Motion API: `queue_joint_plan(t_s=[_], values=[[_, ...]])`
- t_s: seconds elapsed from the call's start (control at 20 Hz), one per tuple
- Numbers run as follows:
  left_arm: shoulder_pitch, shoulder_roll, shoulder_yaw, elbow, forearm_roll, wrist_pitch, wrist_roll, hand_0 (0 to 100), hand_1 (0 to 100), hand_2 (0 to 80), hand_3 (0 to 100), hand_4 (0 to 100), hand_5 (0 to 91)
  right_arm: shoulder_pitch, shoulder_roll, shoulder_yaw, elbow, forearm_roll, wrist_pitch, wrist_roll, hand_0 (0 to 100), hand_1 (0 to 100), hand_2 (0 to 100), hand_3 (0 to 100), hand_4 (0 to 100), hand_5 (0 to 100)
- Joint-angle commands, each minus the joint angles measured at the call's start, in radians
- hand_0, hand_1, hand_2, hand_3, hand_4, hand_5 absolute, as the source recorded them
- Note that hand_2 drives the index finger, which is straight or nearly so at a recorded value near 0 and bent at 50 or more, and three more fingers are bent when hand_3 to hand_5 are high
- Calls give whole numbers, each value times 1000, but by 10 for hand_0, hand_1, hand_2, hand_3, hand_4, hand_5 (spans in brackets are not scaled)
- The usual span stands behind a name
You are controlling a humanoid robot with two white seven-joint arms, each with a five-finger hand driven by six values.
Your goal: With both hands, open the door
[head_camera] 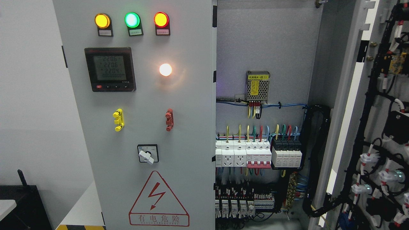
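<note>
A grey electrical cabinet fills the head view. Its left door [179, 134] is closed and carries three lit lamps, a digital meter [110, 69], a white lamp, yellow and red handles, a rotary switch [147, 154] and a red warning triangle. The right door [380, 127] stands swung wide open at the picture's right, its inner side covered with black cables and components. Between them the cabinet interior [265, 48] is exposed, with a power supply [257, 85] and rows of breakers [258, 153]. Neither of my hands or arms shows anywhere.
A white wall lies to the left of the cabinet. A black object [22, 204] and a white table corner sit at the lower left. Yellow-black hazard tape [80, 227] marks the floor at the cabinet's base.
</note>
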Motion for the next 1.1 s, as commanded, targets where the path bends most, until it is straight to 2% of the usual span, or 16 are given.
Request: queue_joint_plan(t_s=[0.0,0.1,0.2,0.35,0.6,0.8,1.05], values=[[332,-82,223,228,-150,-55,-1,0,0,0,0,27,0,0,0,0,0,0,0,1,227,0,0,0,0,0],[418,-137,295,270,-218,-55,-1,0,0,0,0,27,0,0,0,0,0,0,0,1,227,0,0,0,0,0],[473,-198,326,304,-293,-55,-1,0,0,0,0,27,0,0,0,0,0,0,0,1,227,0,0,0,0,0],[494,-289,326,389,-376,-57,-1,0,0,0,0,27,0,0,0,0,0,0,0,1,227,0,0,0,0,0],[440,-459,325,608,-476,-57,1,0,0,0,0,27,0,0,0,0,0,0,0,1,227,0,0,0,0,0],[339,-648,326,842,-614,-58,5,0,0,0,0,27,0,0,0,0,0,0,0,1,227,0,0,0,0,0],[311,-816,329,991,-692,-58,28,0,0,0,0,27,0,0,0,-1,0,0,0,1,227,0,0,0,0,0]])
